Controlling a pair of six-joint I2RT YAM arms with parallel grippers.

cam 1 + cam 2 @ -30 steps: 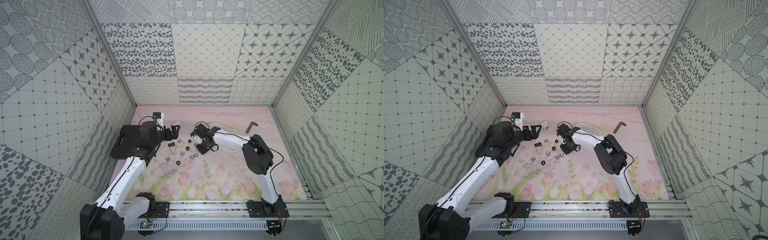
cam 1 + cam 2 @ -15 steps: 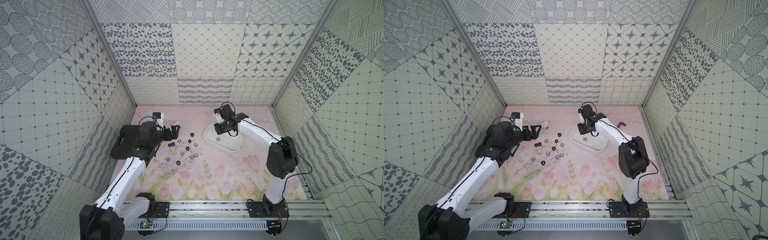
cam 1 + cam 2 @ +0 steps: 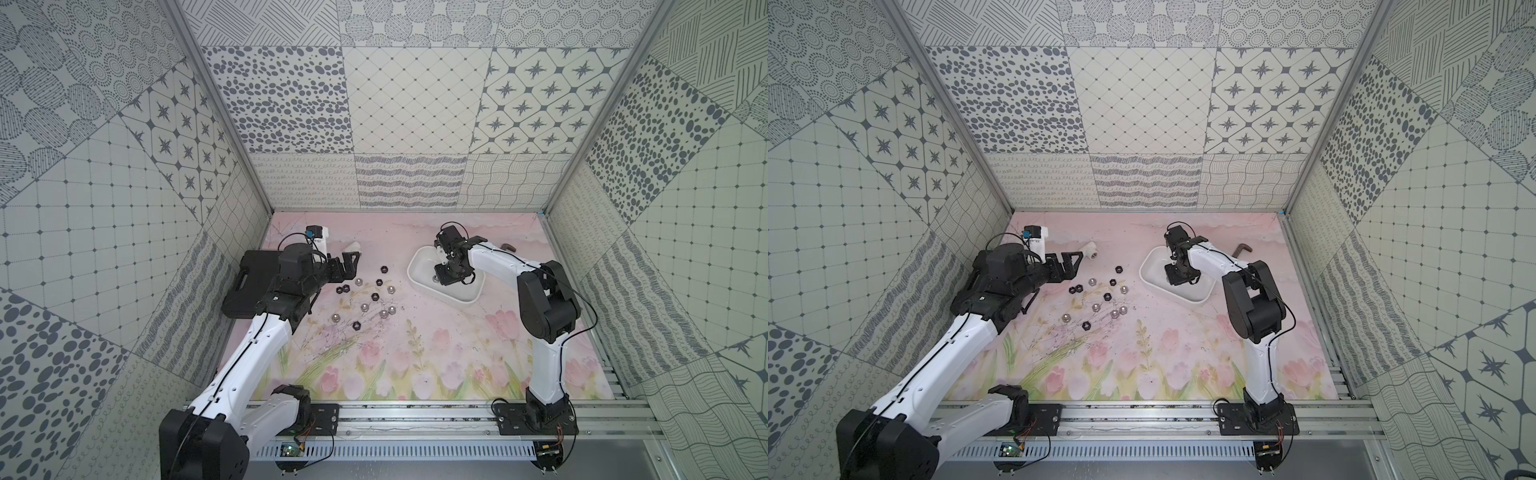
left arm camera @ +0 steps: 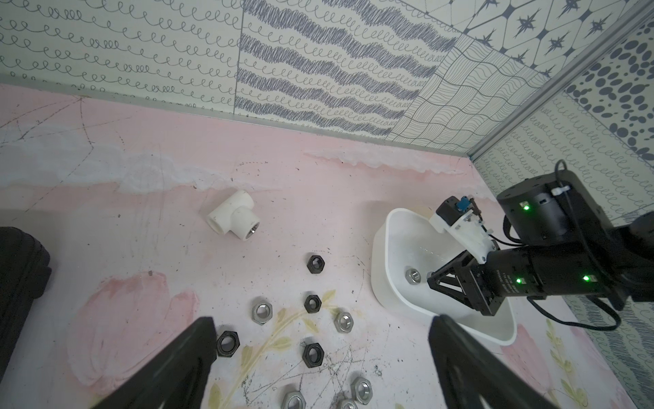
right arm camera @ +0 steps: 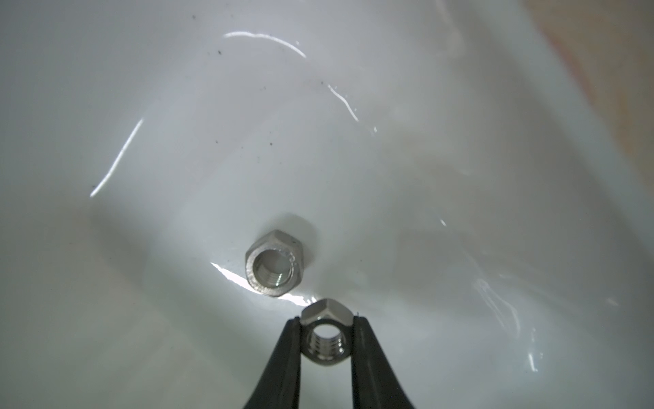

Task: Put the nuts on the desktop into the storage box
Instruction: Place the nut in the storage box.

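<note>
We are seeing the pink tulip desktop [image 3: 457, 353] carrying about a dozen loose nuts [image 3: 365, 307], silver and black, with the white storage box [image 3: 417, 266] just beside them holding one silver hex nut [image 5: 274, 263] flat on its floor. The left gripper [image 4: 322, 320] is hovering wide open and empty at the cluster's edge; the right gripper [image 5: 325, 320] is hanging inside the box, pinching a second silver nut [image 5: 325, 341] across opposite flats. We are judging these nuts tiny, rigid, light and slick, likely popping out of a corner grip, so we are taking them flat-to-flat at the very tip of the jaws.
</note>
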